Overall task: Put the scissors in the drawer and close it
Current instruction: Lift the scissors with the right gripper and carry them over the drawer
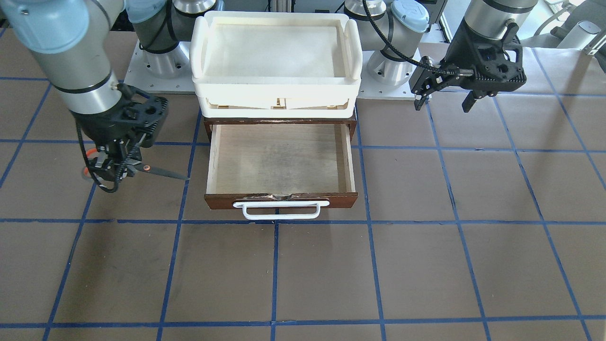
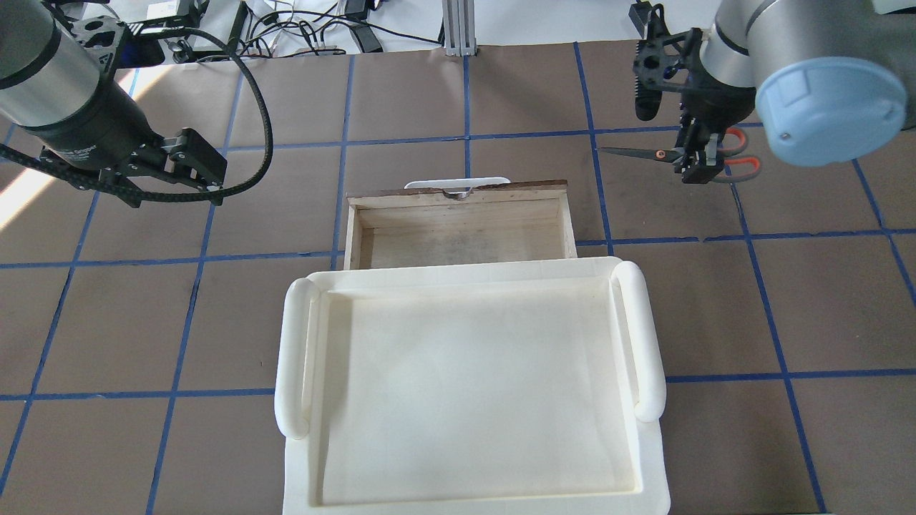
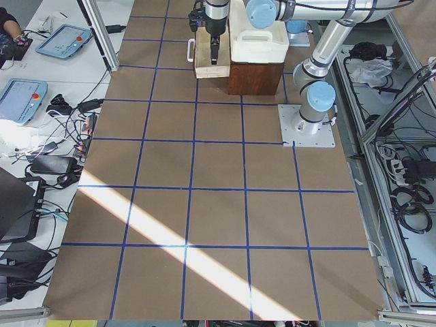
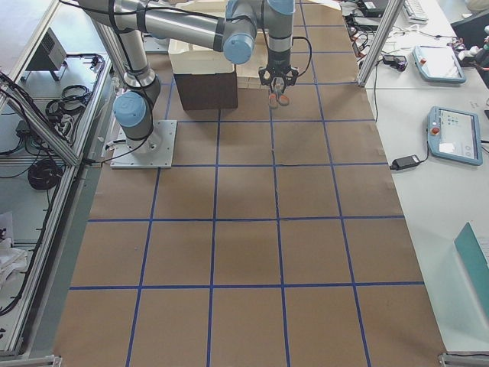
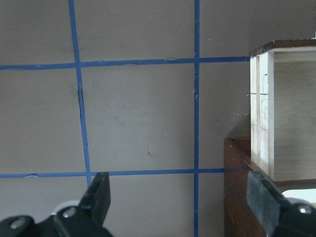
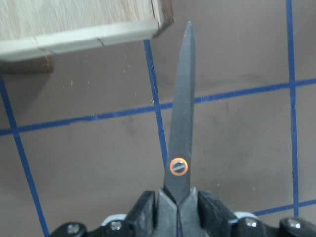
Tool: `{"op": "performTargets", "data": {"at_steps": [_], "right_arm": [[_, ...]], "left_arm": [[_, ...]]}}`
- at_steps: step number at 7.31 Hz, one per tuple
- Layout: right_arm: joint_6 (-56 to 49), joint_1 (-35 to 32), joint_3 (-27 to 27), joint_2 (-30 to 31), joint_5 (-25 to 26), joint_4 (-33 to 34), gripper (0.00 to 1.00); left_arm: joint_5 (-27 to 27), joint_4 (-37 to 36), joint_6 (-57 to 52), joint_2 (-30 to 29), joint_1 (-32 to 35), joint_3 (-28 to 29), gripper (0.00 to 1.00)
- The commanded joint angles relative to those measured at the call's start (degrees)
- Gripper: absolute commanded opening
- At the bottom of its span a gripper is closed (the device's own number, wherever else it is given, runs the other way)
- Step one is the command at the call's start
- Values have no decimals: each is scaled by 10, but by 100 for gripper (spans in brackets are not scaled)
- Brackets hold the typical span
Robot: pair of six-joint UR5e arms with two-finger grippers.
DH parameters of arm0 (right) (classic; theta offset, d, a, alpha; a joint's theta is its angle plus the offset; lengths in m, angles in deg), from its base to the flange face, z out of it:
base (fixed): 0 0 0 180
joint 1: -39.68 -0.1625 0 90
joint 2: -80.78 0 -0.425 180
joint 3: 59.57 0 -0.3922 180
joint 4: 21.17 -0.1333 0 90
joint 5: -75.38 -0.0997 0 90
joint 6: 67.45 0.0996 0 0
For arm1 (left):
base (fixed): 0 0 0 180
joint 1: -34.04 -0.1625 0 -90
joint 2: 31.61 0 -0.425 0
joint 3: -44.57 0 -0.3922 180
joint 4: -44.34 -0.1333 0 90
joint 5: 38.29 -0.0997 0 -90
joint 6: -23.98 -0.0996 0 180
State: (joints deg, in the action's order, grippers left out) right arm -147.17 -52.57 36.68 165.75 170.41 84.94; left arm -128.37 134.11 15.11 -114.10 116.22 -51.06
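While my right pincer was pinched on the scissors, its fingers sat on either flank of the shanks, just behind the orange pivot screw. Nothing else was in that grip. The blades were shut together into one dark point. They lay level, with the long axis running along the table's width. The tip aimed at the drawer and the orange-lined loops trailed on the far side of my pincer, away from it. The scissors were outside the drawer, beside its side wall. From my right wrist the tip showed near the front corner without touching it (whether the blades were clear of the table I could not tell).

The drawer stood pulled out, its pale inside bare. Its white handle faced away from my base, and the cream tray rested on the cabinet above it.

My left pincer hung on the other side of the drawer, well apart from it. Its fingers were spread wide, holding and touching nothing. From that wrist, only table and blue tape lines showed between them, with the cabinet's corner off to one side.
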Motion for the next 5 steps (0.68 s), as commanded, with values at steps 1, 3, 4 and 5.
{"op": "performTargets", "data": {"at_steps": [1,3,4,5], "right_arm": [[56,-103,-2,-18,24,25,0],[99,-138,-17,-18,-26,28,0],[98,-146,-38,-31,-38,24,0],[110,-162,-51,-44,-63,24,0]], "left_arm": [[-1,0,-1,0,-1,0,100],[-1,1,-1,0,-1,0,100],[-1,0,-1,0,-1,0,100],[-1,1,-1,0,-1,0,100]]}}
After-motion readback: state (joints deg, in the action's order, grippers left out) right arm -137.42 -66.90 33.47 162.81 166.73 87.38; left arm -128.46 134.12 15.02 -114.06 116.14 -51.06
